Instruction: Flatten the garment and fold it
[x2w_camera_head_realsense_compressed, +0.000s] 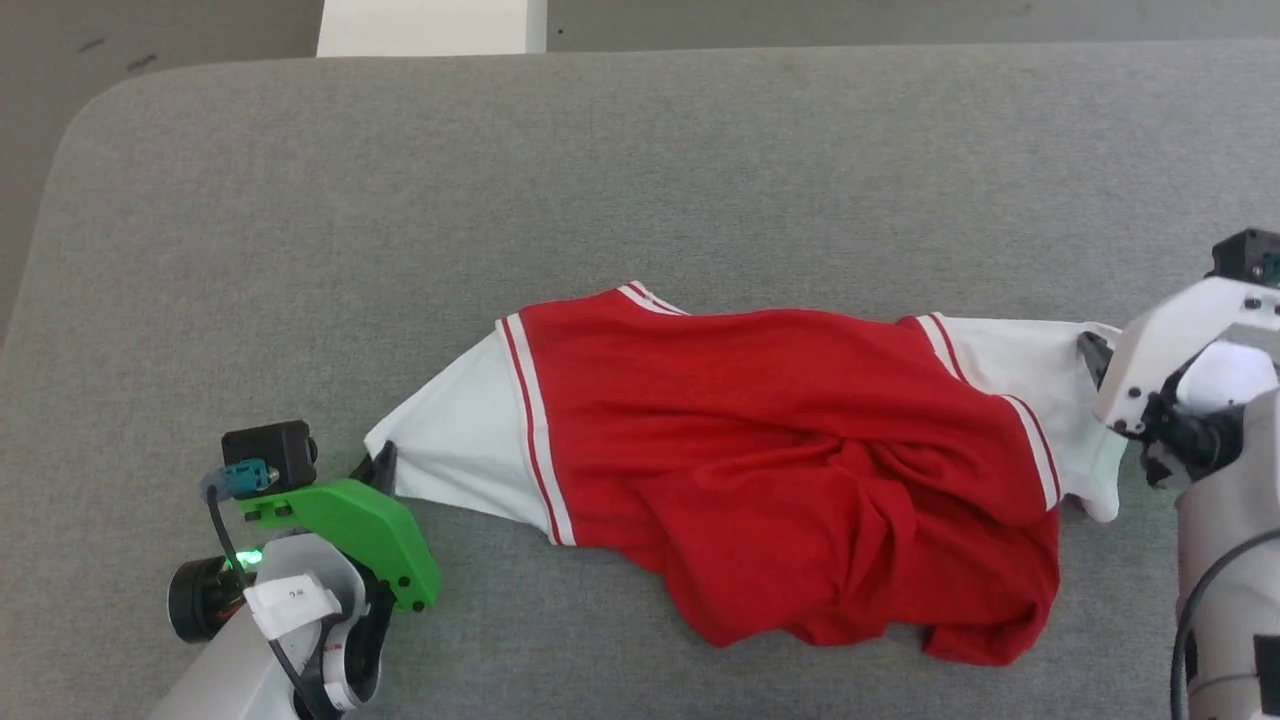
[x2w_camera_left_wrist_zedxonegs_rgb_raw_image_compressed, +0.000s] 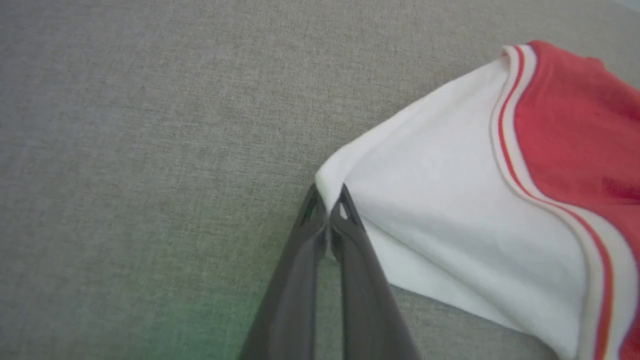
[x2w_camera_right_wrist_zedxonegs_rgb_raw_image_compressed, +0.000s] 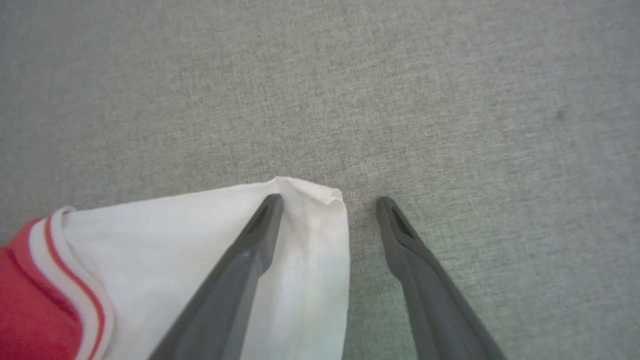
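Note:
The garment is a red T-shirt with white sleeves, lying crumpled across the grey surface, its body bunched toward the near right. My left gripper is shut on the tip of the left white sleeve, pinching the cloth corner between its fingers. My right gripper is open at the edge of the right white sleeve. One finger lies over the sleeve cloth and the other rests on bare grey surface beside it.
The grey fabric-covered table has a rounded far-left corner. A white block stands beyond its far edge. Bare surface stretches behind and to the left of the shirt.

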